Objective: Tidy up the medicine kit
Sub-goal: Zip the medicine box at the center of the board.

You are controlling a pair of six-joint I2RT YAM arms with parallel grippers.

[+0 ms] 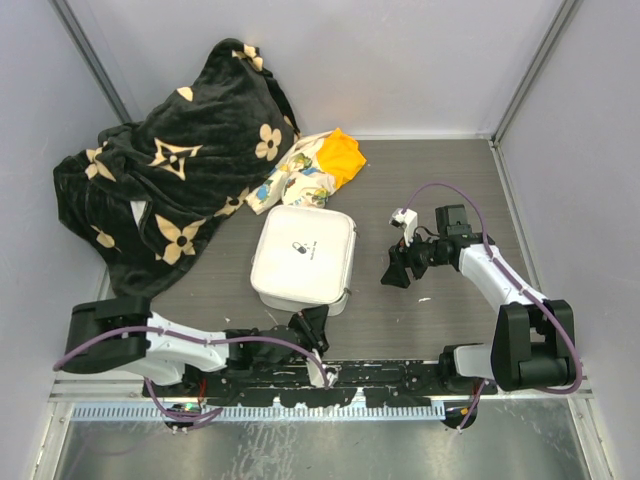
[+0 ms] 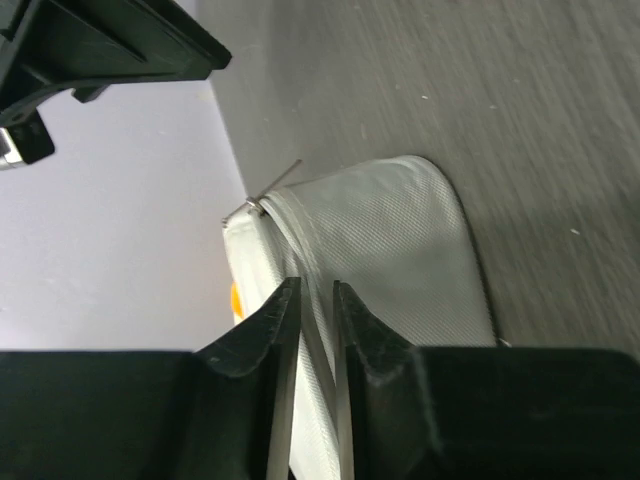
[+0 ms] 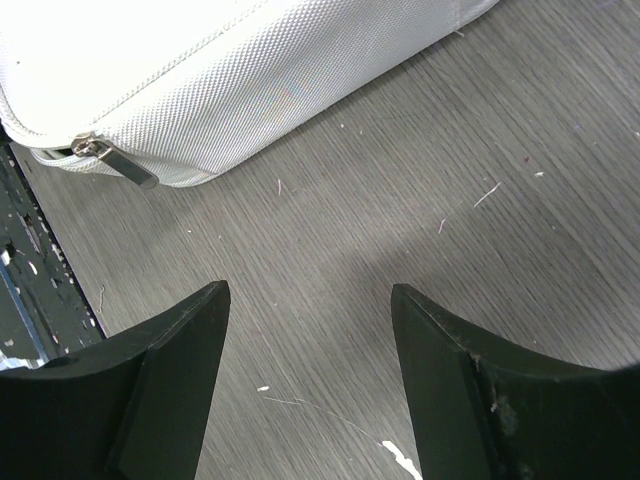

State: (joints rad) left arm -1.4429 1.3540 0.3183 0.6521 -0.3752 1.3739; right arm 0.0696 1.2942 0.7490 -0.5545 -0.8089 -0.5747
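Note:
The medicine kit (image 1: 303, 255), a white rounded-square zip case with a small dark pill logo, lies shut at the table's middle. My left gripper (image 1: 313, 325) is at its near edge. In the left wrist view the jaws of the left gripper (image 2: 316, 285) stand a narrow gap apart, with the zip seam of the kit (image 2: 390, 250) running between them and a thin metal pull (image 2: 272, 185) beyond. My right gripper (image 1: 393, 277) hangs to the right of the kit, open and empty over bare wood (image 3: 310, 290). The kit's corner (image 3: 200, 70) and a zipper pull (image 3: 115, 160) lie ahead of it.
A large black blanket with cream flower marks (image 1: 170, 170) is heaped at the back left, touching a floral-and-orange cloth bundle (image 1: 320, 165) just behind the kit. Grey walls close in the left, back and right sides. The arms' black base rail (image 1: 330, 385) runs along the near edge.

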